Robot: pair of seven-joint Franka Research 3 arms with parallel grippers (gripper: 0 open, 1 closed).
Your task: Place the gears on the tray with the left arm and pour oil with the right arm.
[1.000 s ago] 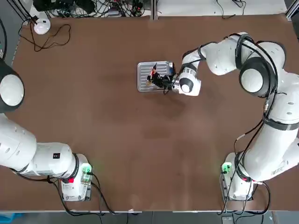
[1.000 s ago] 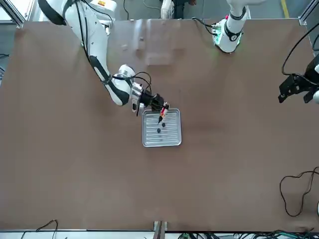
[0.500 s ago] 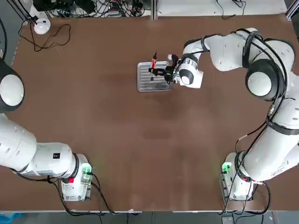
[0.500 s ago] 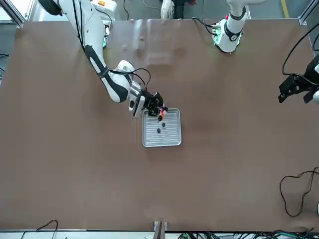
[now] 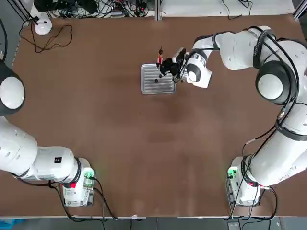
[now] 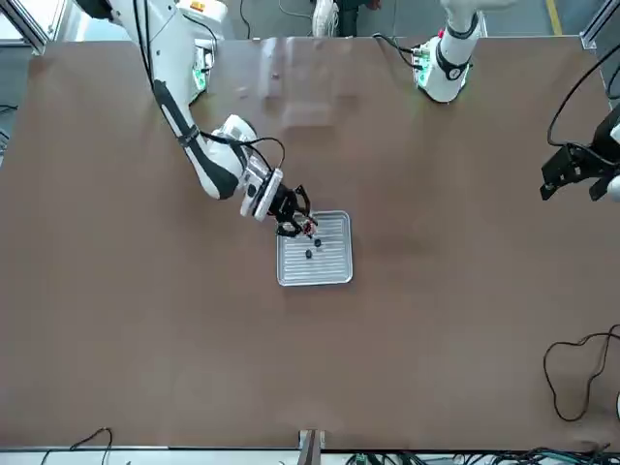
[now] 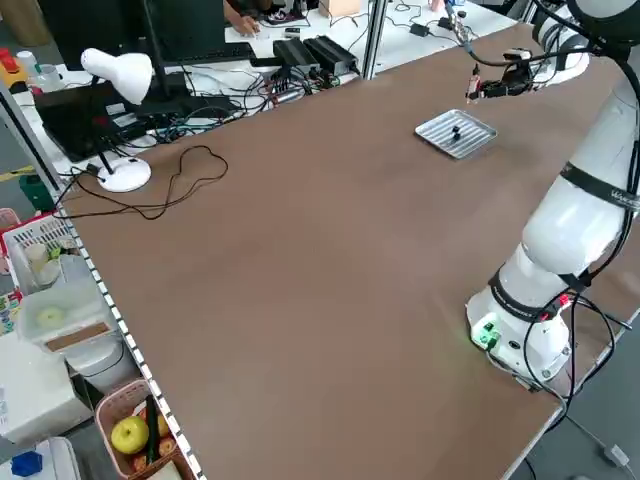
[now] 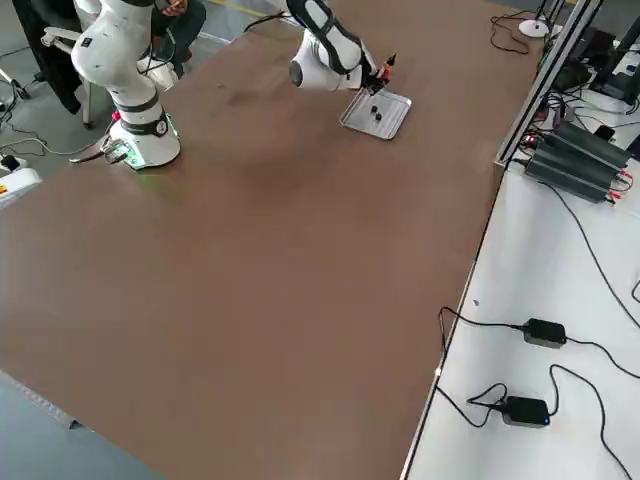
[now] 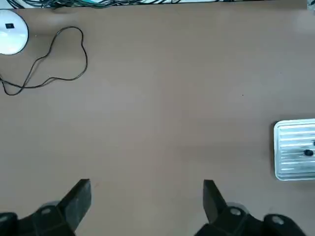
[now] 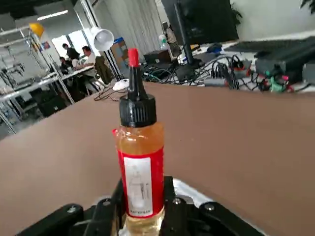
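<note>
The ribbed silver tray (image 5: pixel 148 86) lies on the brown table, far of centre. Two small dark gears (image 6: pixel 308 254) rest on it, close together. My right gripper (image 5: pixel 166 65) hovers over the tray's far right corner, shut on the oil bottle (image 10: pixel 139 167). The bottle has amber oil, a red label and a black cap with a red tip, and in the right wrist view it stands upright between the fingers (image 10: pixel 174 206). My left gripper (image 6: pixel 578 172) is parked high at the table's left side, open and holding nothing. Its wrist view catches the tray (image 9: pixel 290 162) far off.
A white desk lamp (image 5: pixel 42 26) with a looping black cable (image 5: pixel 53 40) sits at the far left corner. Cables and power bricks (image 8: pixel 545 335) lie on a white bench beyond the table's far edge. Both arm bases (image 5: pixel 76 184) stand at the near edge.
The right gripper has carried the oil bottle from above the tray's middle toward its far edge, turning it from tipped over the gears to upright. The left arm has not moved.
</note>
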